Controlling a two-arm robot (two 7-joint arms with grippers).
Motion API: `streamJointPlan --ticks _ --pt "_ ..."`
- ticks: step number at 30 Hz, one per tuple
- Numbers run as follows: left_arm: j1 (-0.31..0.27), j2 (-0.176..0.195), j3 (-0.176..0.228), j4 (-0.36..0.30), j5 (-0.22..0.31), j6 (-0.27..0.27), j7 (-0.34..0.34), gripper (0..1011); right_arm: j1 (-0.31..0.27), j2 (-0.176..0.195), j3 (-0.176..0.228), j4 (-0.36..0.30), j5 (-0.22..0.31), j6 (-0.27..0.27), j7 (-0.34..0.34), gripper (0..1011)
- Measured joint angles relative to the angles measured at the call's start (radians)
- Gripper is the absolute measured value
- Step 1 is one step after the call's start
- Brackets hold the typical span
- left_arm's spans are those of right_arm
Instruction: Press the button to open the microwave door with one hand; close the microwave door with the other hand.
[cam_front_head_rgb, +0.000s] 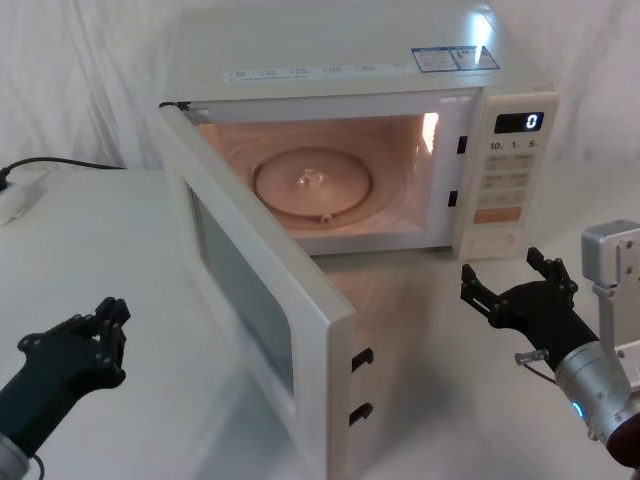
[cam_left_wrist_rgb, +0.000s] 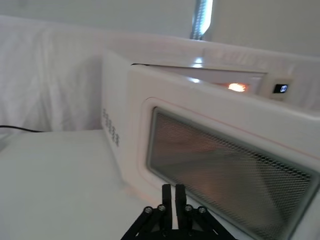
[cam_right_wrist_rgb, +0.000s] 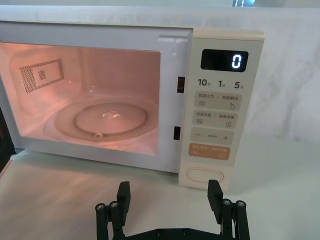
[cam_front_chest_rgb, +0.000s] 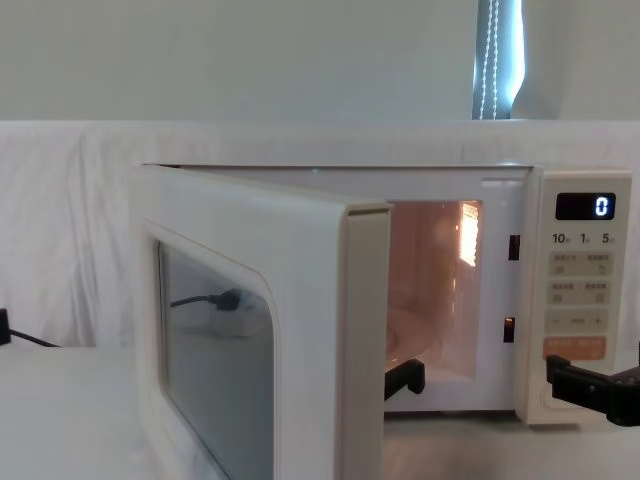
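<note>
Black left claw (cam_front_head_rgb: 105, 325); black right claw (cam_front_head_rgb: 515, 285) on silver wrist.

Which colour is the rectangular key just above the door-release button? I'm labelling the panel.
Orange, above the cream button on the control panel; it shows best in the right wrist view.

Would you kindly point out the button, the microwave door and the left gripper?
button (cam_right_wrist_rgb: 205, 176): right wrist view, centre of the key.
microwave door (cam_front_head_rgb: 240, 290): head view, its window.
left gripper (cam_front_head_rgb: 105, 325): head view, between fingertips.
</note>
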Motion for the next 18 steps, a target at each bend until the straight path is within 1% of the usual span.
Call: streamJointPlan --ticks 1,3,4,7,13,14,16,18 --pt "0.001 0.005 -0.003 -0.002 -0.012 0.001 -0.008 73 0.0 0.0 0.0 0.0 0.0 0.0 0.0 1002" --pt "0.003 0.023 -0.013 -0.005 -0.052 0.006 -0.042 25 0.0 0.0 0.0 0.0 0.0 0.0 0.0 1002" --pt "0.003 0.023 -0.013 -0.005 -0.052 0.006 -0.042 7 0.0 0.0 0.0 0.0 0.0 0.0 0.0 1002" --pt "0.0 0.049 -0.022 -0.005 -0.097 0.013 -0.08 0 0.0 0.0 0.0 0.0 0.0 0.0 0.0 1002" --pt "-0.021 0.085 -0.024 -0.004 -0.156 0.031 -0.133 0 0.0 0.0 0.0 0.0 0.0 0.0 0.0 1002" --pt "-0.031 0.094 -0.019 -0.001 -0.171 0.037 -0.145 0 0.0 0.0 0.0 0.0 0.0 0.0 0.0 1002" --pt "-0.043 0.104 -0.012 0.002 -0.181 0.043 -0.156 0 0.0 0.0 0.0 0.0 0.0 0.0 0.0 1002" --pt "-0.064 0.118 0.005 0.007 -0.189 0.053 -0.165 0 0.0 0.0 0.0 0.0 0.0 0.0 0.0 1002"
